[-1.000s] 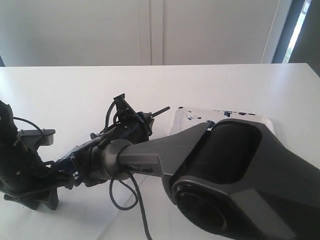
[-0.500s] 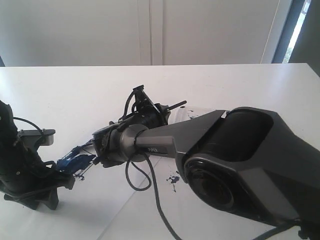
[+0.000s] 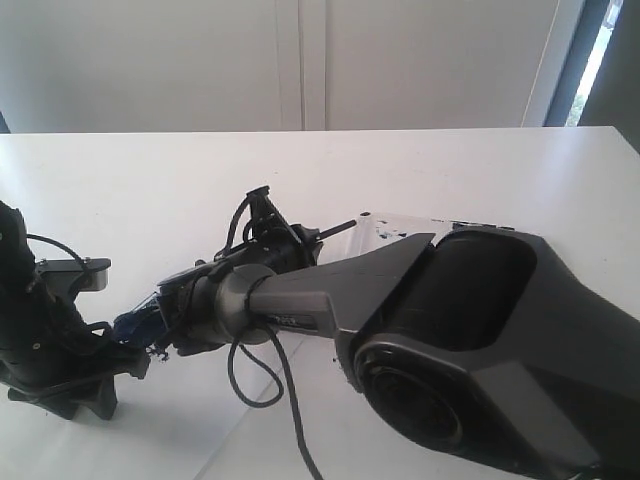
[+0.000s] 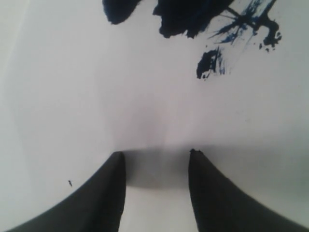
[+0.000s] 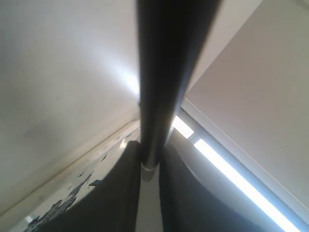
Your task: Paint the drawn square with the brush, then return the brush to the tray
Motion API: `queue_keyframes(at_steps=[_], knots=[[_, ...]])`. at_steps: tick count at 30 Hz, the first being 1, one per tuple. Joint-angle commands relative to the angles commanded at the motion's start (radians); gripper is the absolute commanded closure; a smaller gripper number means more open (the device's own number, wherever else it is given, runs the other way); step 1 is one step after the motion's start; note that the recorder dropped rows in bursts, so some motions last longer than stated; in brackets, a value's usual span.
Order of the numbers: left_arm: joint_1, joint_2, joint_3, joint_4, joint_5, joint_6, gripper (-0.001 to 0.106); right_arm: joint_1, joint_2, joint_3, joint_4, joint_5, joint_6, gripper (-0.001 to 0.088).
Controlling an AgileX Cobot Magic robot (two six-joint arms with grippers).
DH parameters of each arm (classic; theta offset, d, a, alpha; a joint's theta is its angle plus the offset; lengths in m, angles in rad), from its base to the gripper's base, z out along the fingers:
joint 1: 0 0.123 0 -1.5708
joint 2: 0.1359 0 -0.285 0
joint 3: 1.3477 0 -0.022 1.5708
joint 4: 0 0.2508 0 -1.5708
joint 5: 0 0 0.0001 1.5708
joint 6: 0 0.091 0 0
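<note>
White tabletop (image 3: 450,170) lies beneath the right hand (image 5: 149,164) pinching the thin, black, stick-like brush (image 5: 159,72), left hand (image 4: 155,154) spread.

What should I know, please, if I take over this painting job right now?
Left tool: open, empty, over the white surface.
Right tool: shut on the brush, reaching across to the left side.
The tray: paint-stained, mostly hidden behind the right arm.
The drawn square: outline not visible; dark blue paint splashes lie ahead of the left tool.
Done: brush gripped, some paint laid.
Left: confirm the square is filled, then return the brush to the tray.
</note>
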Motion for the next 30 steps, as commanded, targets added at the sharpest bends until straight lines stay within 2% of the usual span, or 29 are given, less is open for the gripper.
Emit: queue_keyframes(at_steps=[6, 14, 23, 28, 30], knots=[[0.002, 0.000, 0.000, 0.000, -0.018, -0.015, 0.057, -0.025, -0.053, 0.049, -0.033, 0.000, -0.002, 0.0868], [0.039, 0.000, 0.000, -0.005, 0.001, -0.015, 0.057, -0.038, -0.069, 0.097, -0.044, 0.000, -0.002, 0.0868], [0.039, 0.000, 0.000, -0.008, 0.010, -0.015, 0.057, -0.067, -0.058, 0.099, -0.096, 0.000, -0.002, 0.0868], [0.037, 0.000, 0.000, -0.037, 0.032, -0.005, 0.057, -0.071, -0.057, 0.099, -0.120, 0.000, 0.002, 0.0868], [0.037, 0.000, 0.000, -0.075, 0.035, 0.038, 0.057, -0.071, -0.056, 0.099, -0.129, 0.000, 0.002, 0.0868]])
